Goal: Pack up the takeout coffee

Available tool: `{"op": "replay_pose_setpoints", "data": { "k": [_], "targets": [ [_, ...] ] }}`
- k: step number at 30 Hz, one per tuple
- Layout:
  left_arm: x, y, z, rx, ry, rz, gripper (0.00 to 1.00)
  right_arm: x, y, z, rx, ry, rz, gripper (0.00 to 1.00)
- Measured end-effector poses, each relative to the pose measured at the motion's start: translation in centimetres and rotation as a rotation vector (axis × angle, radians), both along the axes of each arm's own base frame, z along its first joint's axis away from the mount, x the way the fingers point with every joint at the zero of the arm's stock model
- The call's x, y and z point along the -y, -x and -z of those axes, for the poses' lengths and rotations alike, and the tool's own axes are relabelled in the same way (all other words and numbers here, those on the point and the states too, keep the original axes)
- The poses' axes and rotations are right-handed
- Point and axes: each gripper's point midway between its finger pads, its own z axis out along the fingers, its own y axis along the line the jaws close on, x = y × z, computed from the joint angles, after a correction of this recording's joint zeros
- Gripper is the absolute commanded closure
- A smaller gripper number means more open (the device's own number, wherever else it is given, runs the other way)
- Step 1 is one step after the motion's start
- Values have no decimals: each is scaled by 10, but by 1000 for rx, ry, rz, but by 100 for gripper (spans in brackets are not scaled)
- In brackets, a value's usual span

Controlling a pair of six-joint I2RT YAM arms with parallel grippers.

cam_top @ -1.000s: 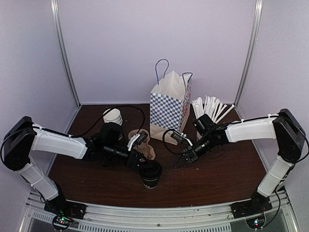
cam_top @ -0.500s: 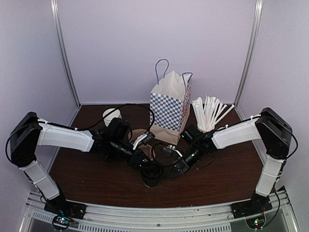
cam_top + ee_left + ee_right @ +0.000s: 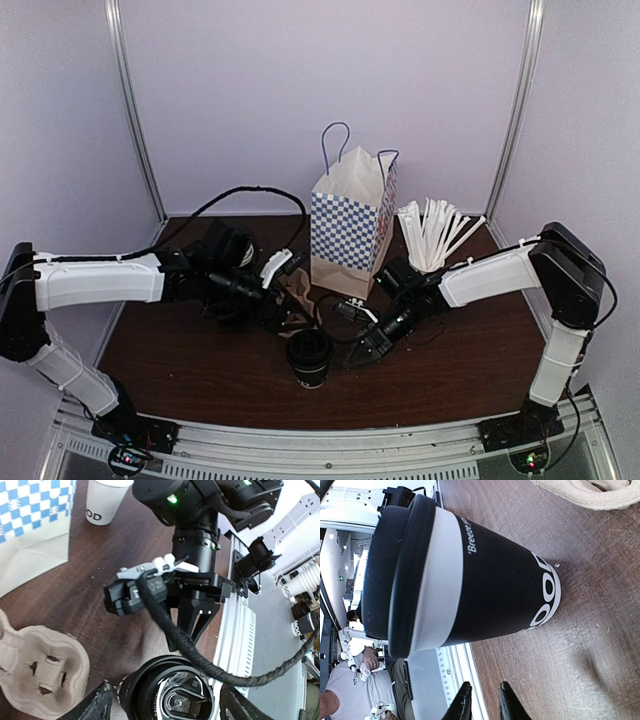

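At the near middle of the counter [image 3: 200, 372] the takeout coffee [image 3: 310, 358] stands free: my left hand [image 3: 291, 316] has released it, fingers apart; my right hand [image 3: 362, 352], barely apart, arrives beside it, probably to take over.

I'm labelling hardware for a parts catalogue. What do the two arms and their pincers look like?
The left arm and right arm have white shells on their long links and black joints. Black cables loop along each. The left pincer and right pincer are black; the right one has tapered fingers, a green light and a white clip.
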Motion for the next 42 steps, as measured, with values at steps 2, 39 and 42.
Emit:
{"op": "replay_pose_setpoints", "data": {
  "k": [2,39,42],
  "targets": [
    [-4,-4,-5,14,-10,-38,28,0,0,0,4,3,-3,82],
    [-36,55,61,-49,-104,-342,48,-22,-17,2,186,84,-39,82],
    [-41,44,61,-42,-105,-372,46,-23,-12,-6,196,67,-48,81]
  ]
}}
